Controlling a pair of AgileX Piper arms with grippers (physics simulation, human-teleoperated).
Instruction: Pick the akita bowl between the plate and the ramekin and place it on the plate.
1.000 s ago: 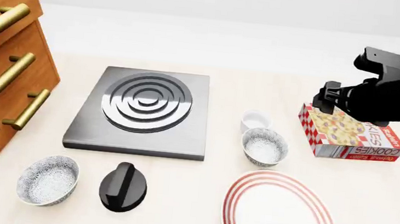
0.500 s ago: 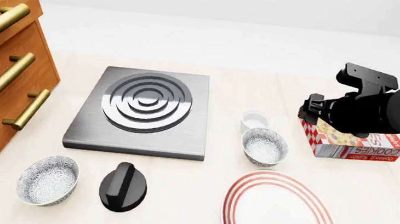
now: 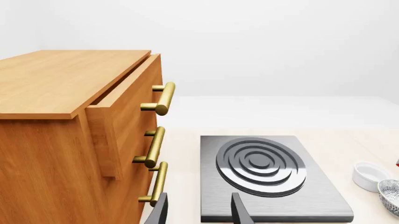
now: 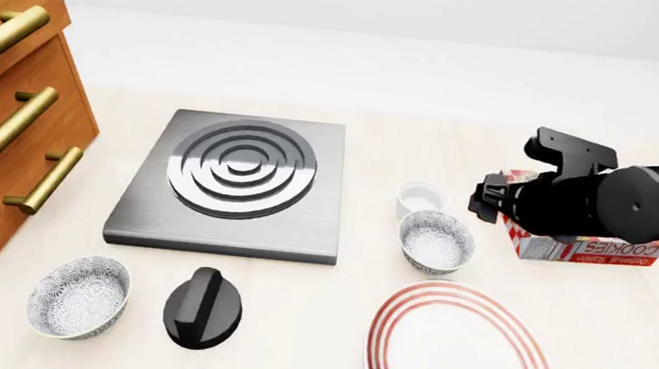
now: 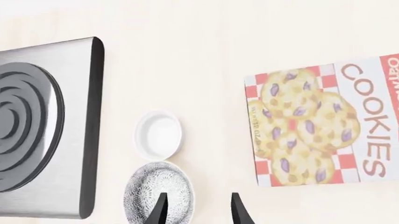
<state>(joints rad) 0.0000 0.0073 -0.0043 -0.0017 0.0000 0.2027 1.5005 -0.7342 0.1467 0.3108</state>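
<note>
Pale tabletop holds your akita bowl [image 4: 436,241] touching the ramekin [image 4: 421,197] behind it, the plate [image 4: 462,351] near, in front. Your right gripper [image 5: 196,207], fingers spread and empty, hovers beside the bowl, probably lining up on its rim. Watch the cookie box [image 4: 579,228] close at right.

Right arm [image 4: 600,203] sits lower and further left than a second ago, moved in steps from over the far right edge toward the tabletop's middle. It now covers most of the cookie box [image 4: 590,248], which showed nearly whole before. Right hand [image 5: 196,205]: its front end is now near the akita bowl [image 4: 436,241] and the ramekin [image 4: 421,196], not touching either. In the right wrist view, one fingertip [image 5: 160,207] overlaps that bowl's rim.
</note>
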